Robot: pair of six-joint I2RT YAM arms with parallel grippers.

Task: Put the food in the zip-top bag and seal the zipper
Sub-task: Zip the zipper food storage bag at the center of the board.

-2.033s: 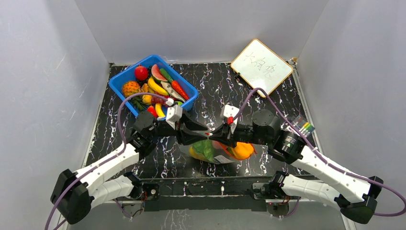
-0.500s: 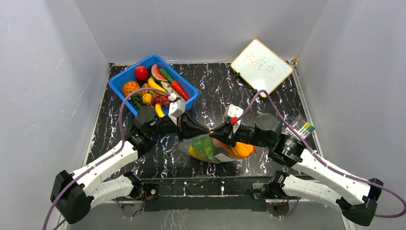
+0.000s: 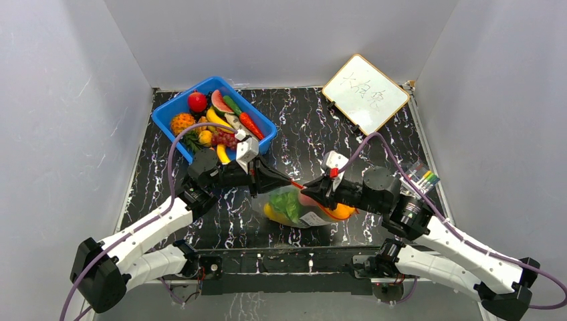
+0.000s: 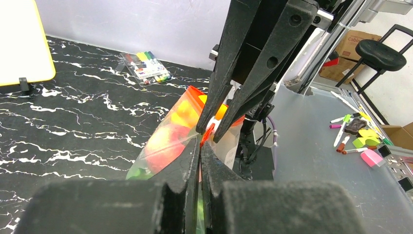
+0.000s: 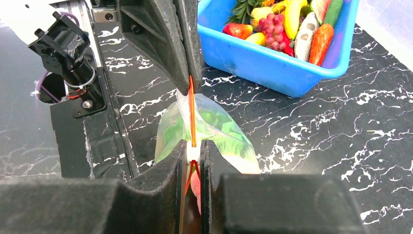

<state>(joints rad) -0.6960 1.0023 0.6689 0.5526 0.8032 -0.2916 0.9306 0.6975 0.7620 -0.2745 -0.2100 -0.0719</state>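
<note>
The clear zip-top bag (image 3: 301, 208) lies on the marbled table between the two arms. It holds food: green lettuce (image 3: 287, 204) and an orange-yellow pepper (image 3: 341, 211). Its red-orange zipper (image 5: 192, 114) stands upright, stretched between the grippers. My left gripper (image 3: 289, 181) is shut on the zipper's left end; in the left wrist view its tips (image 4: 200, 144) pinch the red strip. My right gripper (image 3: 307, 192) is shut on the zipper's small white slider (image 5: 194, 152), a short way from the left gripper (image 5: 189, 85). The rest of the strip runs on past the right fingers along the bag's edge.
A blue bin (image 3: 160, 120) with more toy fruits and vegetables stands at the back left, just behind the left gripper. A whiteboard (image 3: 364, 90) leans at the back right. A marker pack (image 3: 424, 177) lies near the right edge. Grey walls enclose the table.
The right gripper has slid to the right along the zipper, away from the left gripper, which has held its place. The two tips were touching; a stretch of strip now shows between them.
</note>
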